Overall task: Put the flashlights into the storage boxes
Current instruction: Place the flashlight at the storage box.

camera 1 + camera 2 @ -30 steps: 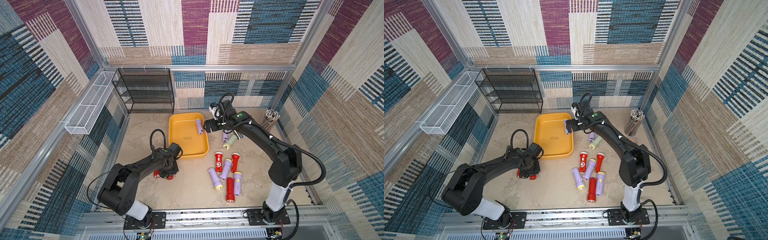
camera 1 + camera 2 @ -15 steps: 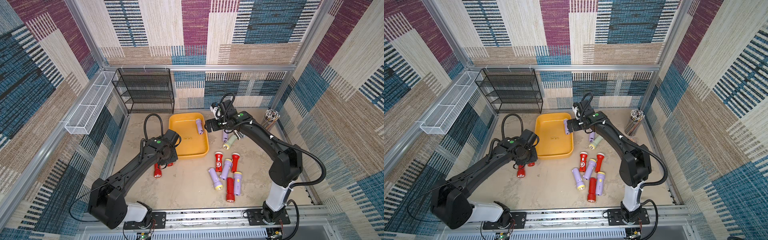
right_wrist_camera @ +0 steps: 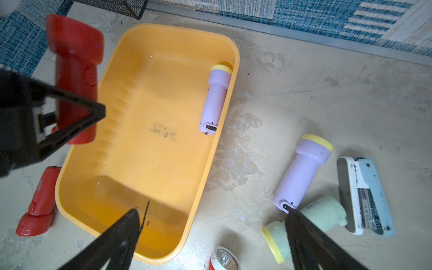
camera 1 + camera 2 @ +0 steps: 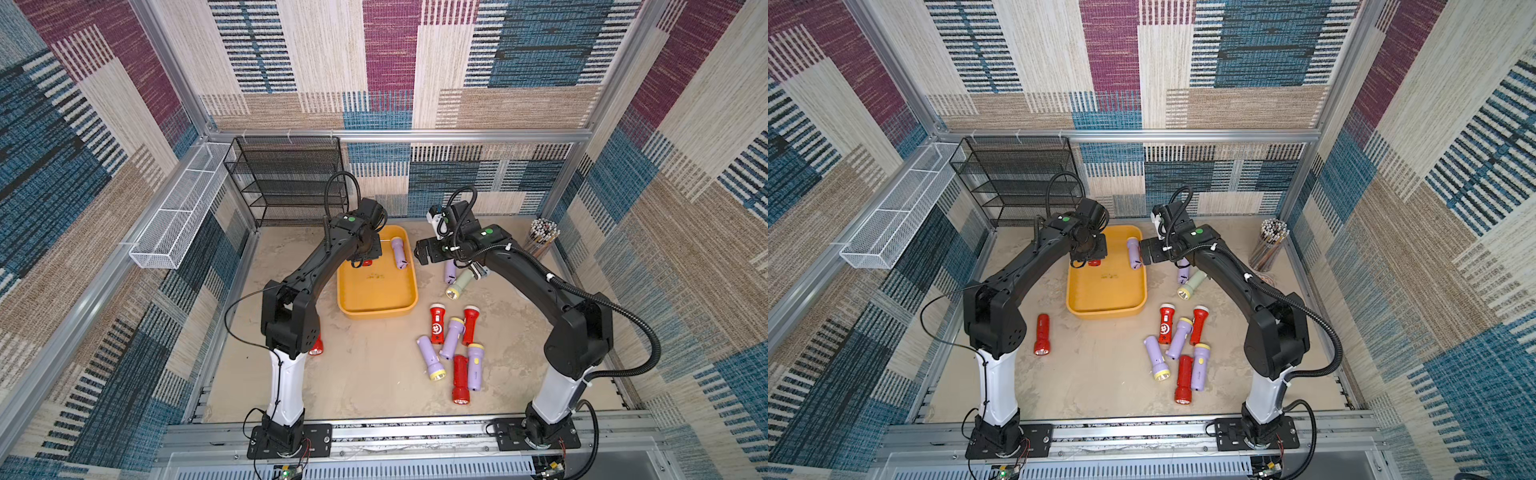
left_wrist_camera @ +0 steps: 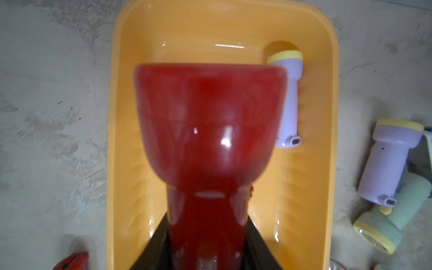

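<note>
**Table** (image 4: pixel 374 390): sandy surface, walled on three sides. A black wire rack (image 4: pixel 286 178) stands at the far left corner. A white mesh basket (image 4: pixel 178 220) hangs on the left wall.

**Tray** (image 4: pixel 374 291): yellow-orange, lying lengthwise in the far half of the table, between the two arms.

**Left gripper** (image 4: pixel 360 263): clamped round the handle of a red flashlight (image 5: pixel 210 117), whose head points away from the wrist. The flashlight hangs over the far left part of the tray. Whether it touches the tray floor cannot be told.

**Right gripper** (image 3: pixel 210 208): jaws spread wide, nothing between them. It hovers at the tray's right rim.

**Flashlights, in the tray:** one lilac flashlight (image 4: pixel 398 252) lies against the right wall, yellow head toward the far end. It is near the right gripper but apart from it.

**Flashlights, on the table:**
- A second lilac flashlight (image 3: pixel 301 170) and a pale green flashlight (image 3: pixel 311 217) lie touching, right of the tray under the right arm.
- A cluster of six flashlights (image 4: pixel 452 337), three red and three lilac, lies nearer the front, well apart from both grippers.
- A lone red flashlight (image 4: pixel 1042 334) lies left of the tray's near end, beside the left arm.

**Other items:** a stapler (image 3: pixel 364 196) lies just beside the pale green flashlight. A cup of pencils (image 4: pixel 540 237) stands at the far right corner.
</note>
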Tool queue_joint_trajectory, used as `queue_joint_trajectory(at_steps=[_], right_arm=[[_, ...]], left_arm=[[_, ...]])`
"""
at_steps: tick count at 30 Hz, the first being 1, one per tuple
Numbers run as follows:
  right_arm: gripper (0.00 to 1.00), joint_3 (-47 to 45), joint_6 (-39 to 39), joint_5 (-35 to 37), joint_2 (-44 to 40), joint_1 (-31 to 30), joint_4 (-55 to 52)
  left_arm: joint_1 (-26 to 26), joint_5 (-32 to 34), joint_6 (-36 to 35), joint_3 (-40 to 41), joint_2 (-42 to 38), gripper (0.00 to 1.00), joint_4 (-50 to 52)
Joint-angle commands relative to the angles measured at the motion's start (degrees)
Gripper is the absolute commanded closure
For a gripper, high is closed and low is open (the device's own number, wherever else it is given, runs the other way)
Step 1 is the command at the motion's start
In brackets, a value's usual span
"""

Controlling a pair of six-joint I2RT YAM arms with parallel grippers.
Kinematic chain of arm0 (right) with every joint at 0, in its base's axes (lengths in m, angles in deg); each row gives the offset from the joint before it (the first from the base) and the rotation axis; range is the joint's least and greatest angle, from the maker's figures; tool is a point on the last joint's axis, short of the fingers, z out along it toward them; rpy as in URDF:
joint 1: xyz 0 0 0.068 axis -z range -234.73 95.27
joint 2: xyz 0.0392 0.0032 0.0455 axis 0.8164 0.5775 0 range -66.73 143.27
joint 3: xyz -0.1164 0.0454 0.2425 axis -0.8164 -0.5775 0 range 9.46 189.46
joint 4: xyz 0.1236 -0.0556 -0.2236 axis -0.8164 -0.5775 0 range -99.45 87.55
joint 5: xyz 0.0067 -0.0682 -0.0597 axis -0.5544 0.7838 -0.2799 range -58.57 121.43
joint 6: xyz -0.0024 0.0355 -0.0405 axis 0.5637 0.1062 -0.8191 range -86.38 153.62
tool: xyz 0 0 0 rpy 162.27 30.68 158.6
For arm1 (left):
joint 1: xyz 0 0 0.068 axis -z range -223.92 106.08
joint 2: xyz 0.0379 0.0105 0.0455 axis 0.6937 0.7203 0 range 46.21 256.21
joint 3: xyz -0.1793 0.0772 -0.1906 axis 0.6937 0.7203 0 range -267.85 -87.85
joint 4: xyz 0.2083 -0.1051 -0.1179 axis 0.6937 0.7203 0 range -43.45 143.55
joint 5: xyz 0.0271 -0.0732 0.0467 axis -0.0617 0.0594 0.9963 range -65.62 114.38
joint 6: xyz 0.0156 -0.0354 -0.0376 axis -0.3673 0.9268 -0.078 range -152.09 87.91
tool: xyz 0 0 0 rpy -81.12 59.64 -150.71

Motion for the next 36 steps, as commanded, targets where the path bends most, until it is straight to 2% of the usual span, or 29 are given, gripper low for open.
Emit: queue_joint_trajectory(at_steps=[1, 9, 15, 24, 32, 36], right_arm=[[0.00, -0.5, 0.7, 1.7, -0.8, 0.4, 2.2], [0.00, -1.4, 2.0, 2.2, -1.0, 1.9, 1.9], [0.00, -0.7, 2.1, 3.4, -0.2, 2.3, 0.2], [0.00, 0.1, 1.7, 4.3, 0.0, 2.8, -1.6], [0.00, -0.2, 1.7, 4.6, -0.8, 2.9, -2.0], [0.00, -1.1, 1.7, 5.2, -1.7, 2.9, -1.6]], left_arm=[[-1.0, -5.3, -2.5, -5.2, 5.2, 0.91, 1.3], [-1.2, -13.8, -1.9, -16.3, 17.3, 0.91, 1.2], [-1.2, -17.8, -2.3, -21.7, 22.7, 0.91, 1.0], [-1.1, -21.9, -2.7, -21.6, 25.7, 0.88, -1.3], [-1.2, -20.9, -3.3, -21.4, 24.7, 0.78, -1.6], [-1.2, -19.3, -4.5, -20.9, 22.6, 0.68, -1.6]])
